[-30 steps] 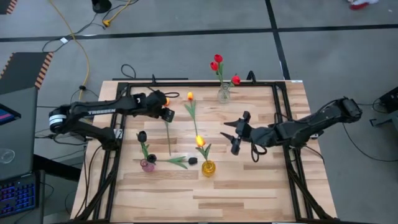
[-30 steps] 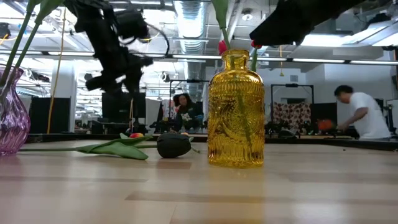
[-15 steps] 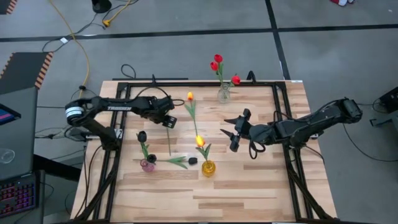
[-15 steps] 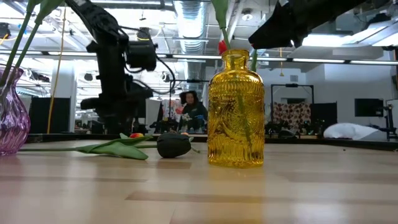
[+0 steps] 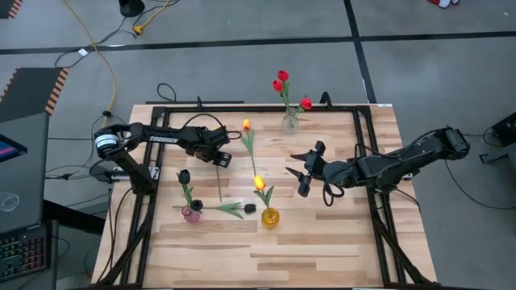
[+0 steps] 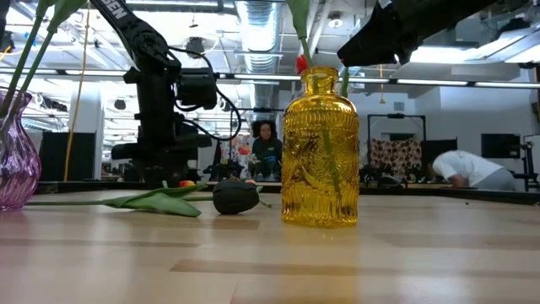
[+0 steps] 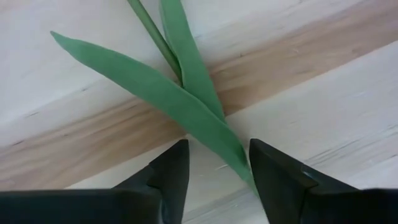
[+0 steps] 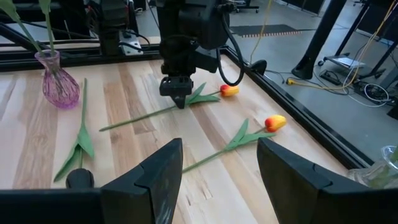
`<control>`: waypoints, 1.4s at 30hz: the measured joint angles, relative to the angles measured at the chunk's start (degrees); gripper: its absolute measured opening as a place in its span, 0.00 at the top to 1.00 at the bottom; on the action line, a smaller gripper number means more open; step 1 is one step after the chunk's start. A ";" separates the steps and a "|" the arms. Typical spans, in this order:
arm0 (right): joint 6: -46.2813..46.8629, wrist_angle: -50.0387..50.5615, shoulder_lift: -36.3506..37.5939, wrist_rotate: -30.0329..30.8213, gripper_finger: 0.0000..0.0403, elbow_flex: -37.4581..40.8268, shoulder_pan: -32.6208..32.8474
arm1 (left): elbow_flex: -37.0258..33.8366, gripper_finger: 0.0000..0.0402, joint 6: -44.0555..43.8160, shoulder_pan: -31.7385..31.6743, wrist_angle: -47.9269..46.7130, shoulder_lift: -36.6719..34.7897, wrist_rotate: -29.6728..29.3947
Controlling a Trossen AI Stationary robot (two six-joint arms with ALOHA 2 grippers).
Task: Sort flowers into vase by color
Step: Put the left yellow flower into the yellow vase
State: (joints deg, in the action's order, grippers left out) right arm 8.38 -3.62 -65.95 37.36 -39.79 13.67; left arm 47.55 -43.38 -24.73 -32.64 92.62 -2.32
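Observation:
A yellow-orange tulip (image 8: 229, 91) lies flat on the table. My left gripper (image 5: 219, 158) stands open over it, pointing down, one finger on each side of its leaves (image 7: 186, 106) and stem. A second yellow-orange tulip (image 5: 246, 124) lies beside it. A black tulip (image 5: 250, 209) lies by the yellow vase (image 5: 270, 217), which holds a yellow tulip (image 5: 260, 183). The purple vase (image 5: 191, 213) holds a black tulip (image 5: 184, 176). The clear vase (image 5: 289, 122) holds red tulips (image 5: 282, 76). My right gripper (image 5: 300, 173) hovers open at mid-table. My left gripper comes from above, its fingers across the lying tulip where the leaves join the stem. The lower end of one leaf (image 7: 241, 163) runs close along one finger (image 7: 273, 177). I cannot tell whether it touches. The flower lies flat on the wood.
A black metal frame (image 5: 367, 161) runs around the tabletop. The near half of the table, in front of the vases, is bare wood (image 5: 266, 258). People move about in the room beyond the table (image 6: 266, 152).
My left gripper has come down toward the table and a little toward its near edge, tipping to point more steeply down, and now stands low over the lying yellow-orange tulip. The flowers and vases have stayed where they were.

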 joint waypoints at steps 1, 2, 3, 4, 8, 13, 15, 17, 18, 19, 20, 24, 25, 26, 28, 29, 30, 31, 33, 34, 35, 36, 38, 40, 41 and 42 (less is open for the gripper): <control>0.00 0.00 0.00 -0.02 0.42 0.00 0.00 | 0.00 0.63 0.00 0.00 -0.06 0.00 -0.03; 0.00 0.00 0.00 -0.02 0.42 0.00 0.00 | 0.00 0.65 0.00 -0.02 -0.12 0.00 -0.06; 0.00 0.00 0.00 -0.02 0.42 0.00 0.00 | 0.00 0.68 0.00 -0.02 -0.19 0.02 -0.14; 0.00 0.00 0.00 -0.02 0.42 0.00 0.00 | 0.00 0.70 -0.02 -0.02 -0.20 0.02 -0.27; 0.02 0.00 0.00 -0.02 0.42 0.00 0.00 | -0.02 0.81 -0.76 -0.02 -0.12 0.05 -0.42; 0.02 -0.01 0.00 -0.02 0.42 0.00 0.00 | -0.02 0.91 -0.85 -0.02 0.15 0.05 -0.31; 0.04 0.00 0.00 -0.02 0.42 0.00 0.00 | -0.02 0.95 -0.85 -0.02 0.19 0.05 -0.18; 0.04 -0.02 0.00 -0.02 0.42 0.00 0.00 | -0.02 0.97 -0.85 -0.02 0.22 0.02 -0.05; 0.04 -0.02 0.00 -0.03 0.42 0.00 0.00 | -0.02 0.98 -0.85 -0.02 0.22 0.02 -0.04; 0.07 -0.02 0.00 -0.04 0.42 0.00 0.00 | -0.02 0.99 -0.85 -0.02 0.24 0.02 -0.01; 0.07 -0.02 0.00 -0.04 0.42 0.00 0.00 | -0.02 0.99 -0.85 -0.02 0.24 0.02 0.02; 0.18 -0.03 0.00 -0.04 0.42 0.00 0.00 | -0.04 0.99 -0.64 0.00 0.39 -0.69 0.53; 0.17 -0.04 0.00 -0.04 0.42 0.00 0.00 | -0.04 0.99 -0.37 0.04 0.69 -1.17 0.62; 0.17 -0.08 0.00 -0.04 0.42 0.00 0.00 | -0.04 0.99 -0.27 0.07 0.77 -1.86 0.60; 0.20 -0.40 -0.02 -0.04 0.42 0.00 0.00 | -0.04 0.99 -0.24 0.06 0.73 -3.63 0.54; 0.20 -0.66 -0.02 -0.04 0.42 0.00 -0.05 | -0.04 0.99 -0.24 0.04 0.89 -4.65 0.25; 0.20 -1.08 -0.02 -0.08 0.42 0.00 -0.21 | -0.04 0.99 -0.22 0.04 0.93 -5.75 -0.19; 0.25 -1.79 -0.02 -0.11 0.42 0.00 -0.31 | -0.04 0.99 -0.22 0.02 0.85 -7.00 -0.66; 0.21 -3.10 -0.02 -0.11 0.42 0.00 -0.66 | -0.04 0.99 -0.22 0.02 0.96 -9.90 -1.39; 0.20 -3.82 -0.02 -0.16 0.42 0.00 -0.93 | -0.04 0.99 -0.22 0.02 1.07 -11.37 -1.78; 0.21 -4.52 -0.02 -0.74 0.42 0.00 -1.29 | -0.04 0.99 -0.21 0.02 1.26 -12.94 -2.26; 0.21 -5.13 -0.02 -1.72 0.42 0.00 -1.85 | -0.04 0.99 -0.20 0.04 1.84 -14.43 -2.80; 0.20 -6.59 -0.02 -4.70 0.42 0.00 -3.19 | -0.04 0.99 0.05 0.02 4.03 -17.49 -3.57; 0.26 -7.75 -0.02 -8.35 0.42 0.00 -4.69 | -0.04 0.99 1.61 0.09 6.94 -20.40 -4.32; 0.26 -8.40 -0.02 -10.18 0.42 0.00 -5.48 | -0.04 0.99 2.64 0.09 8.68 -21.66 -4.52; 0.24 -9.06 -0.02 -11.68 0.42 0.00 -6.14 | -0.04 0.99 3.68 0.11 10.34 -22.82 -4.55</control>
State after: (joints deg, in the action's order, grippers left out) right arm 8.62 -12.68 -65.98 25.68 -39.79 7.53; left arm 47.51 -39.70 -24.62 -22.30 69.80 -6.87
